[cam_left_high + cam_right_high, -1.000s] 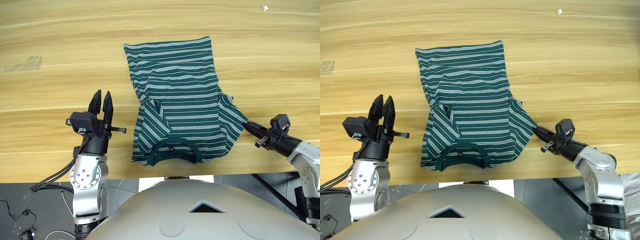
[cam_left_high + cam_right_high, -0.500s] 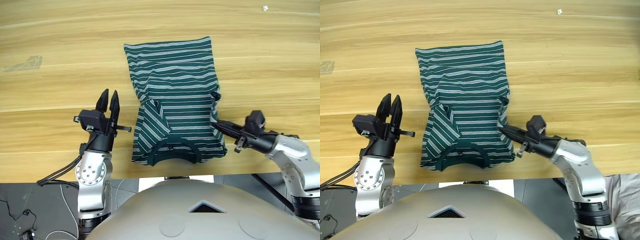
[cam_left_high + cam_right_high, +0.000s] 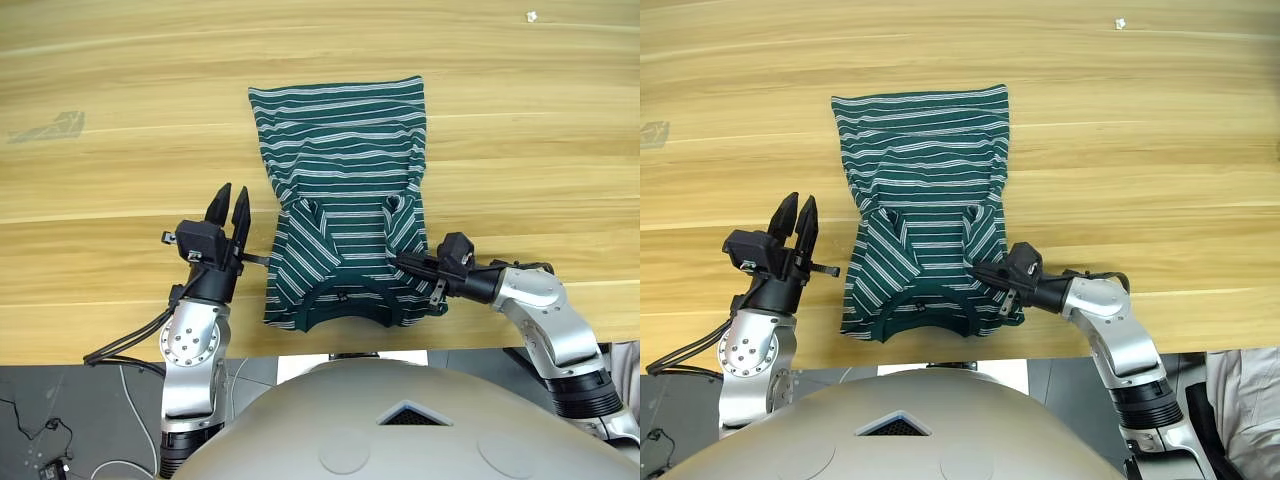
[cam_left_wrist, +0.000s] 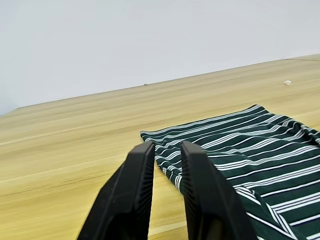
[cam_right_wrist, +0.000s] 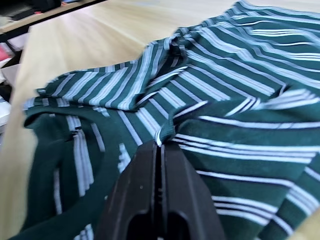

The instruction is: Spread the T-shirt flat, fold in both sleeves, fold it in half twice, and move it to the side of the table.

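Green striped T-shirt (image 3: 345,170) lies on bench (image 3: 120,90) near front edge, collar toward robot. Right gripper (image 3: 397,261) pressed together, pinching fabric of right sleeve (image 3: 408,225); sleeve lies folded inward over T-shirt body. Left gripper (image 3: 232,192) just beside T-shirt's left edge, over bench, fingers (image 4: 135,185) slightly apart with narrow gap, holds nothing, apart from cloth.

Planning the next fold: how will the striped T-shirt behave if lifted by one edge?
Probably floppy: the T-shirt bunches in soft wrinkles where the right gripper pinches its sleeve. Likely light, being thin cloth. It may slide easily on the smooth wooden table.
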Tool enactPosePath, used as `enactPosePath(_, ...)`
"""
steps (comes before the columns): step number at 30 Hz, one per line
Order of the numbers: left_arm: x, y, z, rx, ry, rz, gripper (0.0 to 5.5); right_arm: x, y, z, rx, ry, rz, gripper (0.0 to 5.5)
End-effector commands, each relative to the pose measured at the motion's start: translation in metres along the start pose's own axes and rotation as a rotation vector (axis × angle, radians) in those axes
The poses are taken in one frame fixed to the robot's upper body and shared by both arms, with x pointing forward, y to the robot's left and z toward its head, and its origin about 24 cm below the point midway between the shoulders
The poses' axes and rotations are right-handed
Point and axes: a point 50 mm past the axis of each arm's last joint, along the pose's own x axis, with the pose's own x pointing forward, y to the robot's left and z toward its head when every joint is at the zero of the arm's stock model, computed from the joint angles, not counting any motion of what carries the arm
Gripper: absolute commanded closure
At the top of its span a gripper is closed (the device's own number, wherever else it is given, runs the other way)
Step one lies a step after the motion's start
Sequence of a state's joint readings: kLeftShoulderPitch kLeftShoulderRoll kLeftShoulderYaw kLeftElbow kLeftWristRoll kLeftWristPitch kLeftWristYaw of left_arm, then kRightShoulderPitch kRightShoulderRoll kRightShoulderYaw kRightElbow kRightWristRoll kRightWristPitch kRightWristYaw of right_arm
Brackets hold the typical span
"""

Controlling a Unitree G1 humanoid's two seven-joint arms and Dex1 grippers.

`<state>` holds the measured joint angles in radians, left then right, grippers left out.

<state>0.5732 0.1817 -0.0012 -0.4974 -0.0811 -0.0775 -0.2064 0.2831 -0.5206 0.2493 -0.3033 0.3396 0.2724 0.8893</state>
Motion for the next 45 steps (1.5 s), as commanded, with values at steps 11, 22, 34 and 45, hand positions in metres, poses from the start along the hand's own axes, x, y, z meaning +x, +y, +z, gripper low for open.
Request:
enactPosePath(11, 0.003, -0.002, 0.005, 0.134, -0.006, -0.114, 4.54, -0.006, -0.004, 0.023, -0.068, -0.153, 0.005, 2.82)
enactPosePath(22, -0.042, 0.057, -0.005, 1.361, 0.103, -0.669, 3.33, -0.090, -0.037, 0.047, -1.138, -0.059, -0.159, 2.34)
enactPosePath(34, -0.063, 0.036, -0.023, 1.380, 0.015, -1.051, 3.33, -0.084, -0.022, -0.006, -1.387, 0.118, 0.295, 2.34)
enactPosePath(45, -0.060, 0.017, -0.034, 1.364, -0.073, -1.133, 3.33, -0.066, -0.017, -0.012, -1.360, 0.040, 0.322, 2.34)
